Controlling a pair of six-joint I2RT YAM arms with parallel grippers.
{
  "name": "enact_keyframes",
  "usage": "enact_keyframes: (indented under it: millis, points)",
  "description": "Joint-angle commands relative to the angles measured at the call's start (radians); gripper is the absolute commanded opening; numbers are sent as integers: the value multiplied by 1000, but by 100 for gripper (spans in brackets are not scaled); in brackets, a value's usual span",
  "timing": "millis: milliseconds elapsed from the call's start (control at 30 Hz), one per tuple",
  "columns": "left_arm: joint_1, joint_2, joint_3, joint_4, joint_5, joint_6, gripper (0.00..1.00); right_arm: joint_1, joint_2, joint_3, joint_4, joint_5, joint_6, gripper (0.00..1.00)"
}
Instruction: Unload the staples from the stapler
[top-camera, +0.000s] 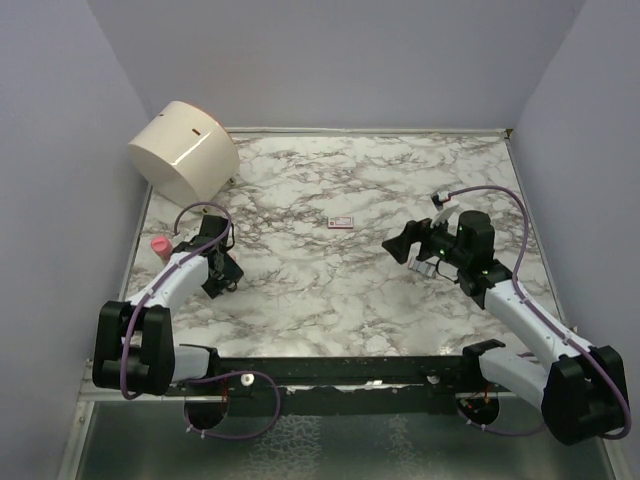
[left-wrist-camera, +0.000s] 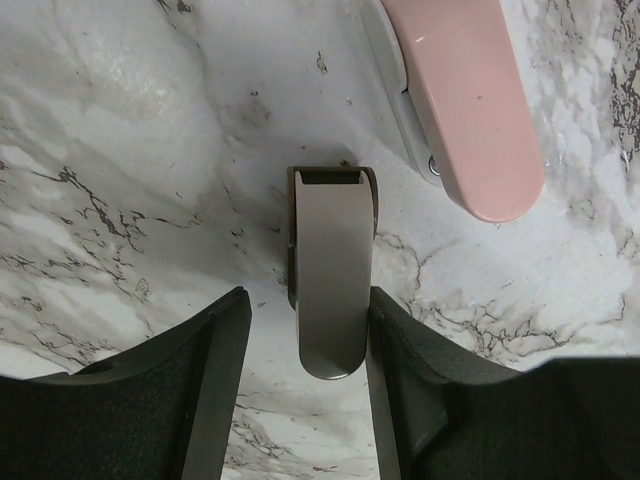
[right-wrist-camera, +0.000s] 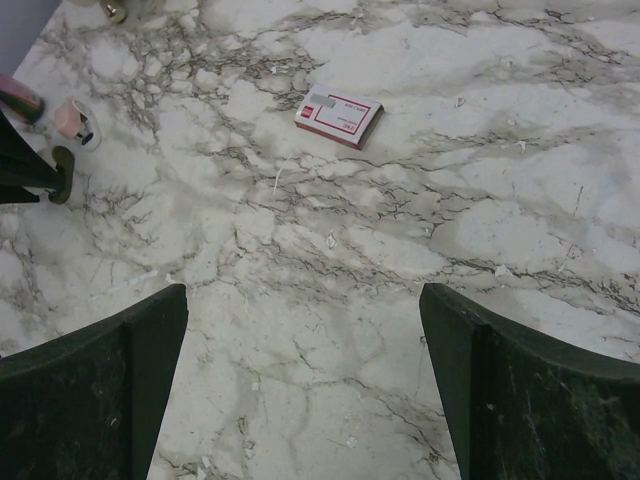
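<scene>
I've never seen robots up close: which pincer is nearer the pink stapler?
Left. The left pincer is right beside the stapler at the table's left edge; the right pincer is far across the table.

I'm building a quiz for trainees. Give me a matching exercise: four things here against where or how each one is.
Things:
1. drum
2. stapler
3. box
4. right tool

Places or states:
a. open, over bare marble
b. far left corner
c. mid-table
d. beside the left tool

Pairs: 1-b, 2-d, 3-c, 4-a
</scene>
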Motion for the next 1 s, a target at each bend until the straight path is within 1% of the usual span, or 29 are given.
enact_keyframes:
  millis: [0, 167, 267, 300, 533, 600, 633, 667, 733, 767, 800, 867, 900, 967]
  points:
    - [-12, 0, 5, -24, -15, 12, 50, 5, 5, 19, 26, -26, -5, 99]
    - [-17, -20, 15, -32, -27, 10, 44, 5, 10, 20, 23, -29, -7, 99]
    - [-18, -29, 25, -37, -40, 11, 43, 5, 14, 20, 24, -33, -6, 99]
    - [-18, -35, 28, -40, -43, 13, 41, 5, 15, 20, 25, -33, -6, 99]
    - [-19, -112, 42, -11, -8, 75, 21, 5, 41, 24, 23, -43, -9, 99]
    - [-19, -139, 41, 20, 38, 104, 16, 5, 52, 27, 22, -53, -12, 99]
    - [-19, -153, 37, 45, 81, 122, 11, 5, 57, 27, 23, -58, -13, 99]
    - [-19, -164, 32, 78, 133, 140, 9, 6, 65, 27, 24, -67, -13, 99]
    - [-23, -178, 16, 172, 263, 167, 4, 10, 83, 26, 35, -110, -13, 99]
    - [-26, -180, 3, 244, 343, 177, 1, 17, 95, 27, 43, -139, -10, 99]
    - [-30, -181, -17, 321, 435, 183, 0, 25, 111, 31, 47, -173, -4, 99]
    - [-50, -182, -66, 531, 597, 170, 0, 34, 153, 51, 46, -269, 29, 99]
    - [-73, -182, -105, 683, 690, 144, 0, 39, 183, 66, 57, -354, 64, 100]
    - [-130, -179, -154, 931, 782, 106, 0, 46, 222, 71, 119, -505, 134, 100]
